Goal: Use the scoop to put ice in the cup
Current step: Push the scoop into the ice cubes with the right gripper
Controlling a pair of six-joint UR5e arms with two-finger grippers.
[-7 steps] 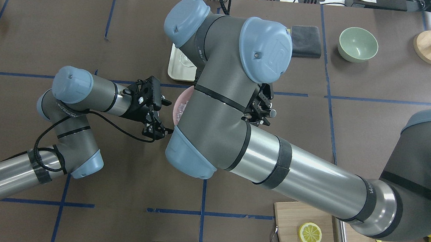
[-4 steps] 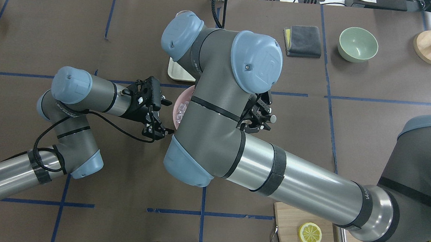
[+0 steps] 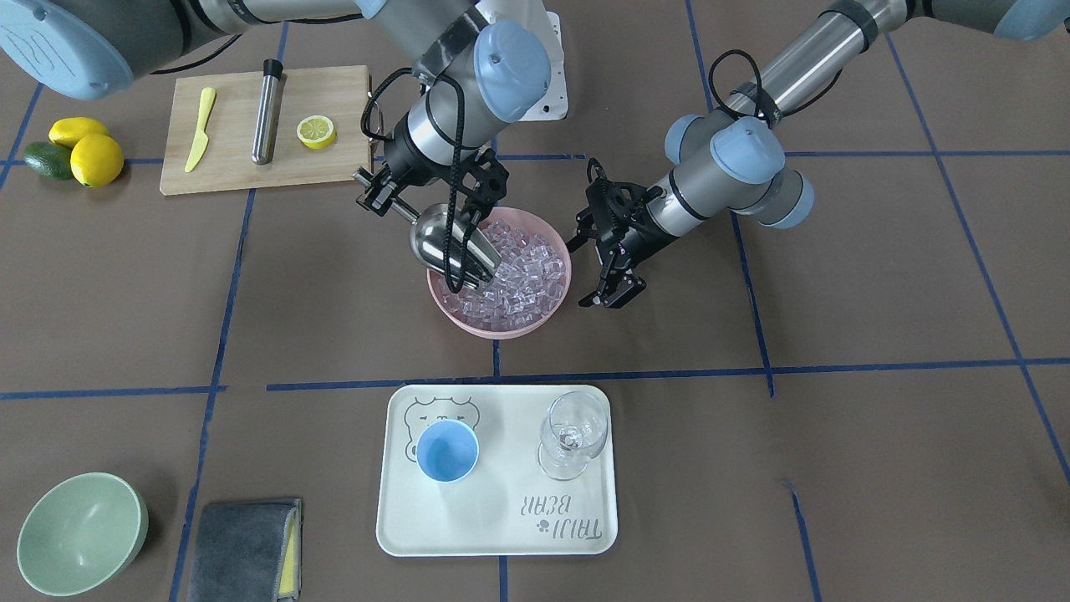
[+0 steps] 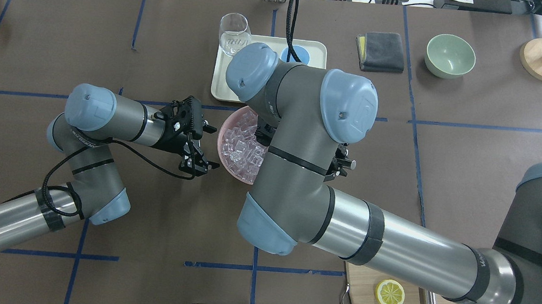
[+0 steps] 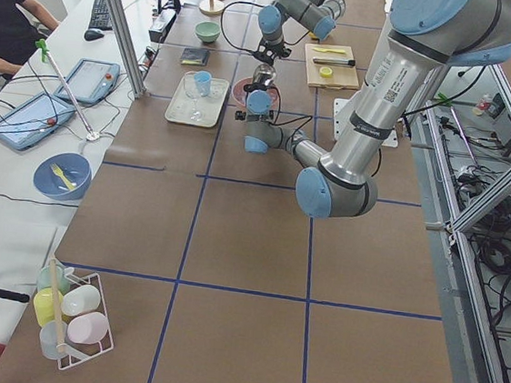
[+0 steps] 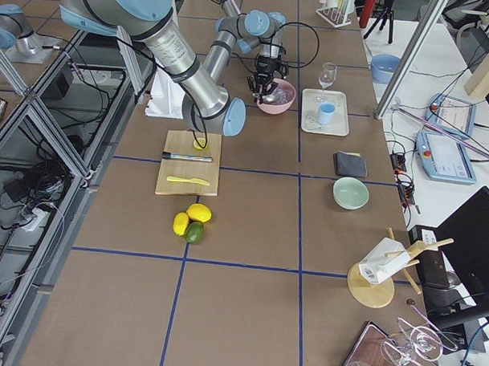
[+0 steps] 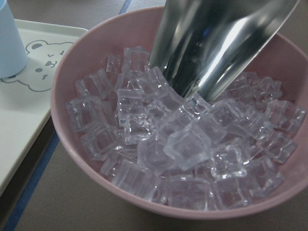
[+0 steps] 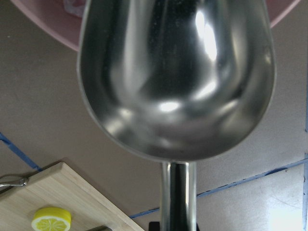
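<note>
The steel scoop [image 3: 447,242] tilts mouth-down into a pink bowl [image 3: 501,330] heaped with clear ice cubes [image 3: 518,280], and its front edge touches the ice. My right gripper [image 3: 380,191] is shut on the scoop's rod handle. The right wrist view shows the scoop's trough [image 8: 173,82] empty. My left gripper [image 3: 583,272] is open and empty, just beside the bowl's rim. Its wrist view shows the ice [image 7: 187,144] and the scoop [image 7: 216,43]. The light-blue cup [image 3: 447,450] stands upright and empty on a white tray [image 3: 501,535].
A clear wine glass [image 3: 573,435] stands on the tray beside the cup. A cutting board [image 3: 234,167] holds a lemon half, a steel cylinder and a yellow knife. A green bowl [image 3: 79,531] and a grey cloth [image 3: 242,548] lie at the front left. Lemons [image 3: 96,159] lie beside the board.
My right arm has swung toward the robot's right and nearer its base, uncovering the tray, glass and the bowl of ice in the overhead view. The left arm has not moved.
</note>
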